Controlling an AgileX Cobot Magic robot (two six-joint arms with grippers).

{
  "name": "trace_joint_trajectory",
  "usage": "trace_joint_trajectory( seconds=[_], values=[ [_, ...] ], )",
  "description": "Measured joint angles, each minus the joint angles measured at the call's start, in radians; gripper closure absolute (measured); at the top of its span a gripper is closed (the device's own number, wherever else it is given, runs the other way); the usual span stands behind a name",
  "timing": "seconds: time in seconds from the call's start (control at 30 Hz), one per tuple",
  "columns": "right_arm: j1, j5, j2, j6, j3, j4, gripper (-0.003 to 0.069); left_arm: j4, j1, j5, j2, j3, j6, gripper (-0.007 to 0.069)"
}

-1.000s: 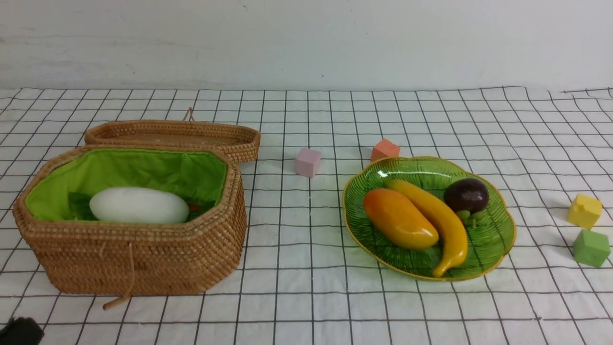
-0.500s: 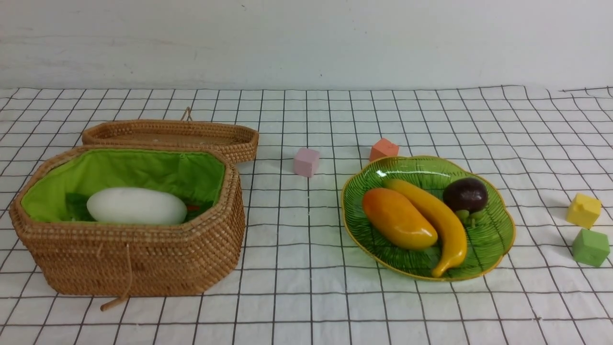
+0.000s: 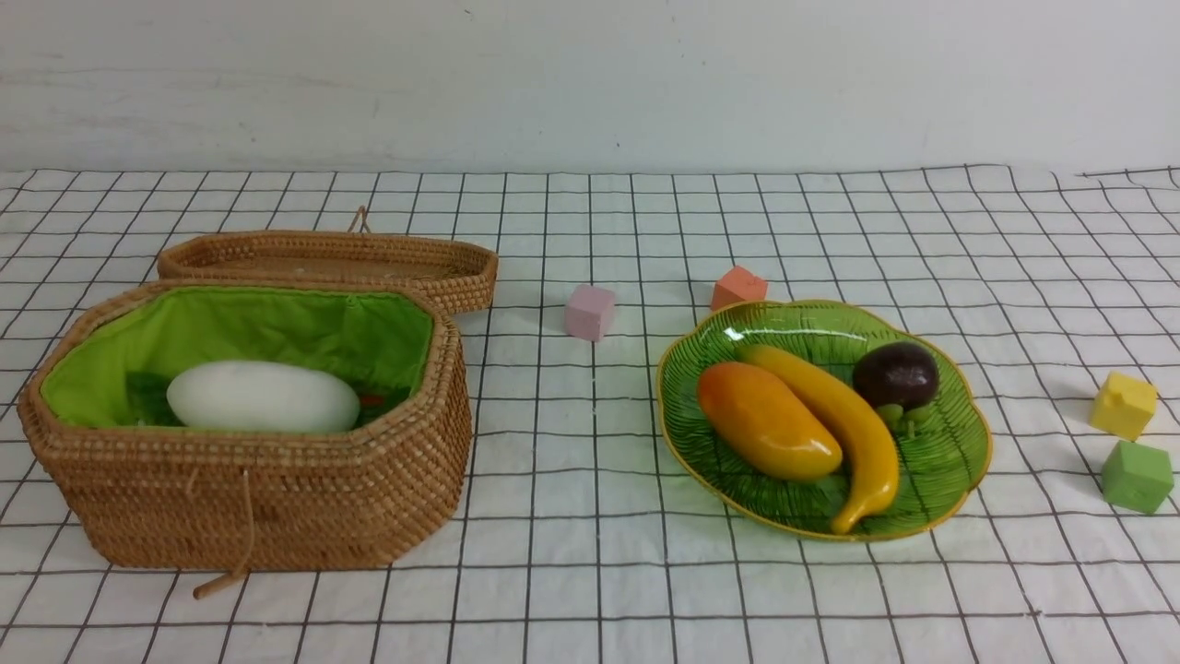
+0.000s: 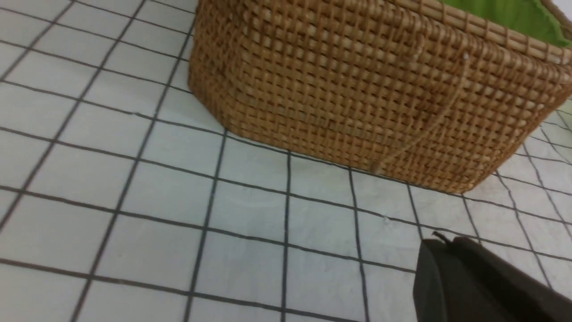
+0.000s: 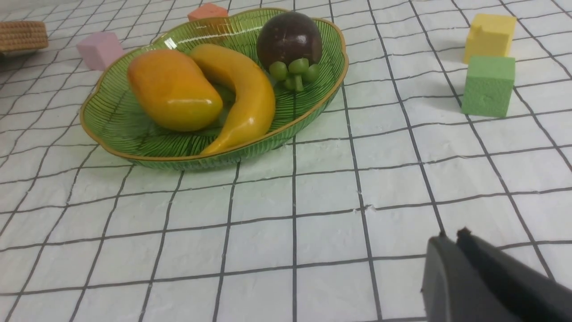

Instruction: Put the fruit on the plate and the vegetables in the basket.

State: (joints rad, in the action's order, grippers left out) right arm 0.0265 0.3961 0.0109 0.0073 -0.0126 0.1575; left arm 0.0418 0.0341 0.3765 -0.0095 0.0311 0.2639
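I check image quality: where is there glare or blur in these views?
Front view: a white glare spot on the green ribbed glass plate. Right wrist view: highlight on the orange-yellow oval mango, all sharp. Left wrist view: the tan woven basket slightly soft.

Mango (image 5: 172, 89), banana (image 5: 243, 91), mangosteen (image 5: 289, 40) on plate (image 5: 134, 147).

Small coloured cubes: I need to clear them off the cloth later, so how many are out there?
4. The pink cube sits between basket and plate; the orange cube behind the plate; the yellow cube and green cube right of it. The basket may hide more.
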Motion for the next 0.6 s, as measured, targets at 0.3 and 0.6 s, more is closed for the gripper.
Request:
trace_joint_trajectory(
  seconds=[0.3, 0.6],
  values=[
    [0.0, 0.0, 0.0, 0.0, 0.0, 0.0, 0.0608, -0.035, -0.004, 0.0, 0.0, 0.0, 0.0, 0.0634],
    [0.0, 0.0, 0.0, 0.0, 0.0, 0.0, 0.0597, -0.042, -0.004, 0.0, 0.0, 0.0, 0.0, 0.0627]
  ],
)
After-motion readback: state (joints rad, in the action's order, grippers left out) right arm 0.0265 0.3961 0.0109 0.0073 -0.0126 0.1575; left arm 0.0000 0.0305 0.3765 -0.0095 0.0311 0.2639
